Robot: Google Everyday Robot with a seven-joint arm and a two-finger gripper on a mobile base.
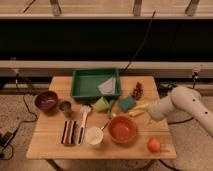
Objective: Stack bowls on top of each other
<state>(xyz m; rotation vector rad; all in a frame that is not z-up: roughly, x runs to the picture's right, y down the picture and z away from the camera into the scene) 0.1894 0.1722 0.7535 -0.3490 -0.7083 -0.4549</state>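
The orange-red bowl [123, 129] sits upright on the wooden table [50, 147], front of centre. The dark maroon bowl [46, 100] sits at the table's left edge, far from the other bowl. My white arm [186, 103] reaches in from the right. My gripper [145, 112] is low over the table's right half, just right of and behind the orange-red bowl, near a yellowish object [136, 112]. It holds nothing that I can see.
A green tray [82, 92] with a pale cloth stands at the back centre. A metal cup [65, 106], a white cup [94, 135], utensils [70, 132], a white spatula [84, 114], a teal sponge [127, 103], a pine cone [137, 91] and an orange [154, 145] lie around.
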